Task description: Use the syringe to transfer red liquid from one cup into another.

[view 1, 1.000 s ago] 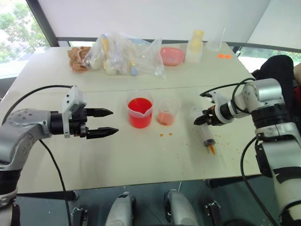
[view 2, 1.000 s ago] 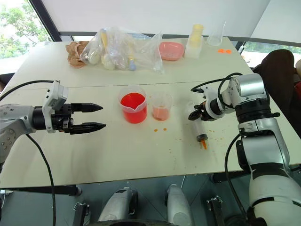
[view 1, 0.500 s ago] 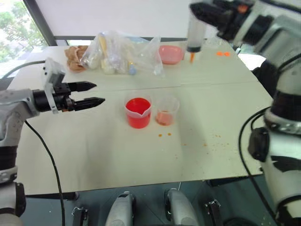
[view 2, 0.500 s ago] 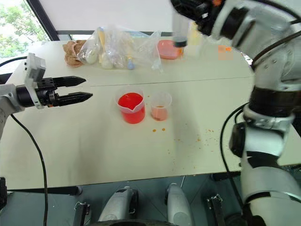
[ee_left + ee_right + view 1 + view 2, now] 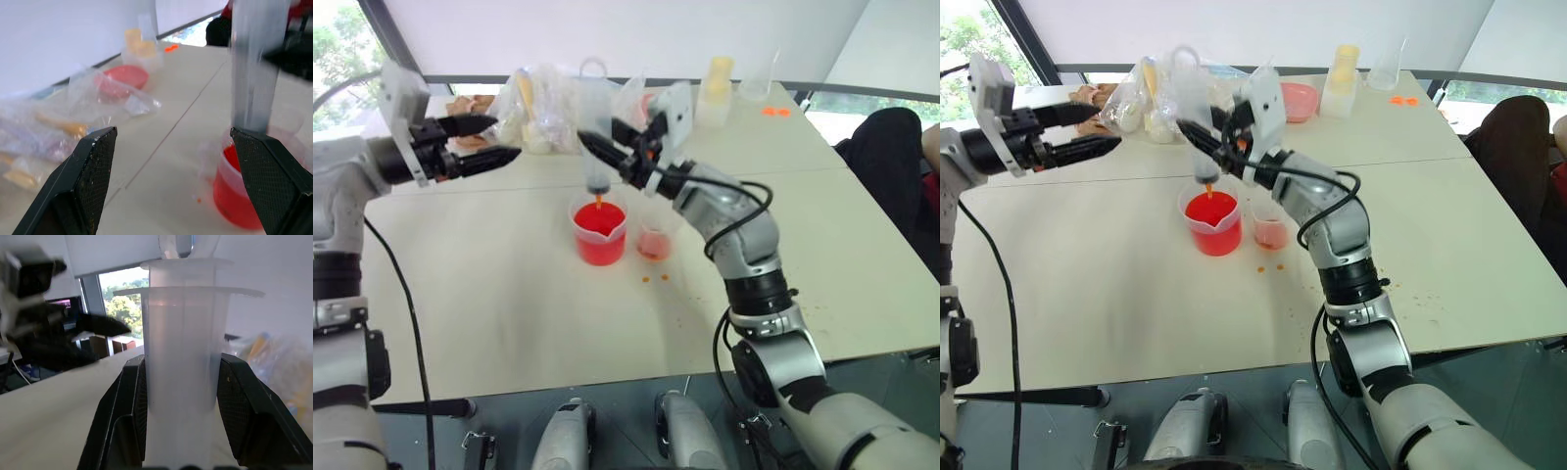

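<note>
The syringe (image 5: pixel 593 132) stands upright, orange tip down, with my right gripper (image 5: pixel 595 134) shut on its clear barrel (image 5: pixel 181 372). Its tip sits at the mouth of the spouted beaker (image 5: pixel 600 235) that holds the red liquid (image 5: pixel 1211 209); I cannot tell whether tip and liquid touch. The smaller clear cup (image 5: pixel 655 240), pale orange at its bottom, stands just right of the beaker. My left gripper (image 5: pixel 506 136) is open and holds nothing, raised to the left of the syringe and pointing towards it. In the left wrist view the barrel (image 5: pixel 257 63) rises over the beaker (image 5: pixel 239 196).
Clear plastic bags (image 5: pixel 553 98) of small items lie at the back of the table, with a pink bowl (image 5: pixel 1301 98), a yellow-topped container (image 5: pixel 720 88) and a clear flask (image 5: pixel 759 86). Red drops (image 5: pixel 656 279) spot the table by the cups. A person (image 5: pixel 901 157) sits at the right.
My right gripper lifted the syringe off the table at the right, swung it high, then brought it left over the beaker. My left gripper rose and moved back-left, still open.
</note>
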Robot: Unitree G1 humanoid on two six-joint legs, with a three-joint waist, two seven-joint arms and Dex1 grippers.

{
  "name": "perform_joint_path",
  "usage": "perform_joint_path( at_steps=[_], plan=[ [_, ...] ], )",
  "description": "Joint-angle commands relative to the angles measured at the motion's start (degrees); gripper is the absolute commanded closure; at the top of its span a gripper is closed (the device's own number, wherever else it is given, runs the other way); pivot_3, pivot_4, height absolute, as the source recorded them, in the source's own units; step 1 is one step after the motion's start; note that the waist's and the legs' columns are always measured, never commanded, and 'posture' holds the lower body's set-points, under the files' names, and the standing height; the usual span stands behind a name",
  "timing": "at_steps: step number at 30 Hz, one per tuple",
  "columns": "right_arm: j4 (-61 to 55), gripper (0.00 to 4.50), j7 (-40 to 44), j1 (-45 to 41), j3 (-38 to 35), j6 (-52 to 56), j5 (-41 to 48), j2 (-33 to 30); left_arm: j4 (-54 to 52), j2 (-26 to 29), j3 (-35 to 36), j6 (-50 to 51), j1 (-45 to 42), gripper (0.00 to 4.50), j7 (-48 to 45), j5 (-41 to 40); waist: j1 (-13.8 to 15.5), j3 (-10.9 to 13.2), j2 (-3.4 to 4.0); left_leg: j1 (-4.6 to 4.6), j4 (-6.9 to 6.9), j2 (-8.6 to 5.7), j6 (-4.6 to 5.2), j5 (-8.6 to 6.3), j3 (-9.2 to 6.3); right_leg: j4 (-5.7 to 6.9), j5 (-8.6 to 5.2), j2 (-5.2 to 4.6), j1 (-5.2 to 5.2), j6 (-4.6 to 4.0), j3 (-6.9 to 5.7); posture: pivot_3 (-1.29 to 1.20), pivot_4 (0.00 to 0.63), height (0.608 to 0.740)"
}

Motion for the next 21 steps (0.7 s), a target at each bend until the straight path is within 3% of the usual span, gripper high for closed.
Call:
perform_joint_path(
  at_steps=[1, 8, 15, 21],
  plan=[
    [-1.8, 3.04, 0.7, 0.8, 1.4, -3.6, -1.8, 0.5, -0.8, -0.9, 1.3, -0.1, -3.9, 0.61, -0.2, -1.2, -0.1, 0.0, -0.01, 0.0, 0.0, 0.0, 0.0, 0.0, 0.0, 0.0, 0.0, 0.0, 0.0, 0.0, 0.0, 0.0, 0.15, 0.74],
    [-0.2, 3.04, 0.4, 2.5, 2.8, -6.2, -4.8, 0.8, -5.6, -3.3, 0.1, 4.3, -6.4, 0.61, -1.5, -3.6, -0.2, 0.0, 0.0, 0.02, 0.0, 0.01, 0.0, 0.0, -0.01, 0.0, 0.0, 0.01, -0.03, 0.0, 0.0, 0.0, 0.15, 0.74],
    [0.8, 3.04, -0.4, 2.6, 3.2, -7.6, -6.2, 2.3, -2.2, -9.6, -2.4, -0.2, -11.5, 0.61, -0.2, -0.8, -0.1, 0.0, -0.01, 0.03, 0.02, -0.01, -0.03, 0.02, -0.02, 0.0, 0.0, 0.0, -0.01, 0.0, 0.0, 0.0, 0.15, 0.74],
    [1.2, 3.04, -1.5, 2.7, 2.7, -8.3, -6.9, 2.8, 3.2, -11.2, -5.4, -6.1, -12.8, 0.61, -1.1, 4.5, -0.2, 0.0, 0.0, 0.05, 0.02, -0.01, -0.03, 0.02, -0.02, 0.0, 0.0, 0.01, -0.03, 0.0, 0.01, 0.0, 0.15, 0.74]
  ],
)
